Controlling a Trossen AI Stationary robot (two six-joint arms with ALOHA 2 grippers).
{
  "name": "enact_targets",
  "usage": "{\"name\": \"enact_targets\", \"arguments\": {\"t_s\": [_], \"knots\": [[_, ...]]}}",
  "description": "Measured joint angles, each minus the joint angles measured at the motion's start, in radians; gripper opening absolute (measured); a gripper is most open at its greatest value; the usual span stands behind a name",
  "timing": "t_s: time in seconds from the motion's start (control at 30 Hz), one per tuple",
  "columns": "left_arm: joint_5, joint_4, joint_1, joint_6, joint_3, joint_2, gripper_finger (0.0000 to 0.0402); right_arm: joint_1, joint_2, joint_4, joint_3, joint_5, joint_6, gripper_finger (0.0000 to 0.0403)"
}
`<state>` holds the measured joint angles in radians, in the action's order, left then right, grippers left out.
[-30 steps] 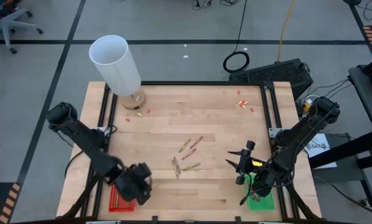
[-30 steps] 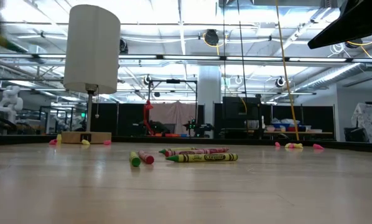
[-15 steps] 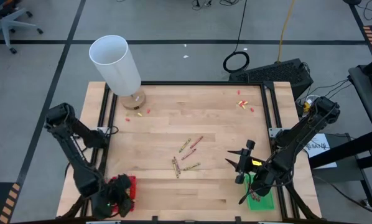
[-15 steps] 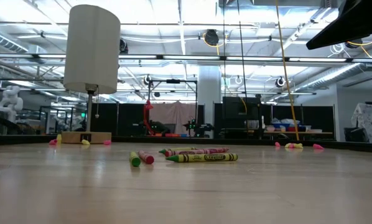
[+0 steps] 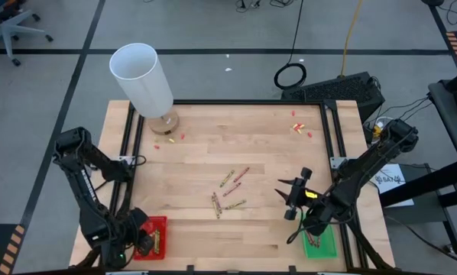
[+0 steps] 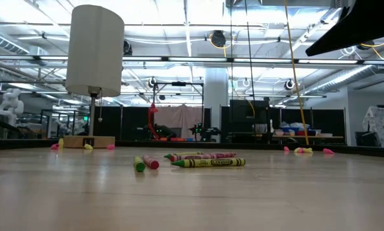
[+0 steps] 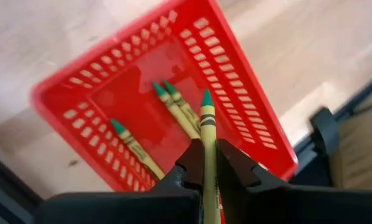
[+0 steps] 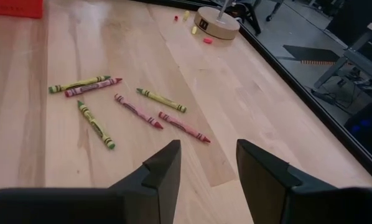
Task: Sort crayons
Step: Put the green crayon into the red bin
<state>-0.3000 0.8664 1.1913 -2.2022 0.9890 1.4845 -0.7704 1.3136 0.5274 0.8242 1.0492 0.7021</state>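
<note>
Several crayons (image 5: 228, 191) lie loose on the middle of the wooden table, also seen in the right wrist view (image 8: 138, 111) and the low view (image 6: 208, 162). At the near left corner a red tray (image 7: 80, 99) holds three green-tipped crayons (image 7: 176, 109). Above it my left gripper (image 7: 209, 155) is shut on one more green-tipped crayon (image 7: 207, 121); the high view shows this gripper (image 5: 133, 243) at the tray's left side. My right gripper (image 8: 208, 162) stands open above the table, to the right of the loose crayons (image 5: 292, 202), next to a green tray (image 5: 322, 243). My left gripper pinches the olive-wrapped crayon between its two fingers (image 7: 192, 167), on the wrapped shaft (image 7: 208, 146) behind the green tip. The crayon runs along the fingers and juts out past them, tip first. It hangs clear above the red tray, with the fingers slanting steeply down.
A tall white cylinder (image 5: 140, 76) on a round wooden base (image 5: 165, 122) stands at the far left corner. Small red and yellow scraps (image 5: 299, 128) lie near the far edge. A black frame rail (image 5: 244, 102) borders the table.
My left gripper has swung from over the table beside the red tray toward the near left corner and has rolled about its own axis, staying shut on the crayon. The red tray, half covered before, now shows almost whole.
</note>
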Motion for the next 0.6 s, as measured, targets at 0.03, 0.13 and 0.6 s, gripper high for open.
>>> {"name": "enact_targets", "arguments": {"t_s": [0.03, 0.13, 0.6], "knots": [[0.0, 0.015, 0.001, -0.017, 0.0, 0.0, 0.002, 0.002, 0.0, 0.0, 0.0, 0.0, 0.0, 0.0139], [0.0, 0.051, 0.0, -0.044, 0.0, 0.005, 0.002, 0.005, 0.0, 0.0, 0.0, -0.001, 0.0, 0.0139], [0.084, 0.091, -0.04, 0.014, 0.0, 0.041, 0.0102, 0.005, 0.0, 0.0, 0.0, -0.002, -0.008, 0.0139]]}}
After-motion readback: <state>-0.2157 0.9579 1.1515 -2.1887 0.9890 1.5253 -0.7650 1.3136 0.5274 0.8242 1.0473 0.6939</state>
